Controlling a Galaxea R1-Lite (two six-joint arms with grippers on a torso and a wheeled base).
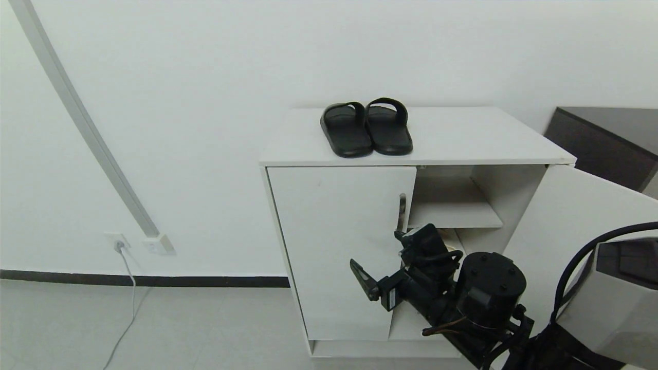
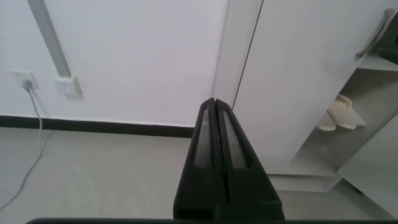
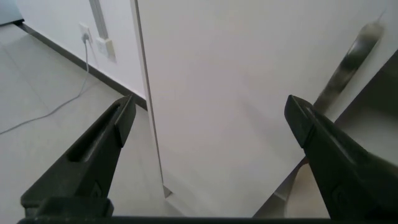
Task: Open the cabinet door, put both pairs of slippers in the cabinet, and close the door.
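The right fingers (image 3: 93,149) are spread wide and hold nothing. They hang low in front of the cabinet's (image 1: 462,133) closed left door (image 1: 334,231), with the door panel showing in the gap between them. I cannot tell whether either tip touches the door. The door's handle (image 1: 402,205) is just above and beside them, upright at the door's inner edge.

The left fingers (image 2: 205,143) are pressed flat together, empty, and point toward the cabinet's outer left corner, above the floor (image 2: 112,174).

The right door (image 1: 560,221) stands swung open toward the robot's right and shows the right half of the cabinet. Inside, the upper shelf (image 1: 452,213) is bare. On a lower shelf a pair of pale slippers (image 2: 339,112) lies side by side, just past the edge of the closed door.

On top of the cabinet a pair of black slippers (image 1: 366,128) lies side by side, touching, near the left half of the top and with the toes away from the robot.

Behind is a white wall, and low on it, left of the cabinet, a socket (image 1: 117,240) with a cable (image 1: 131,298) hanging to the floor.
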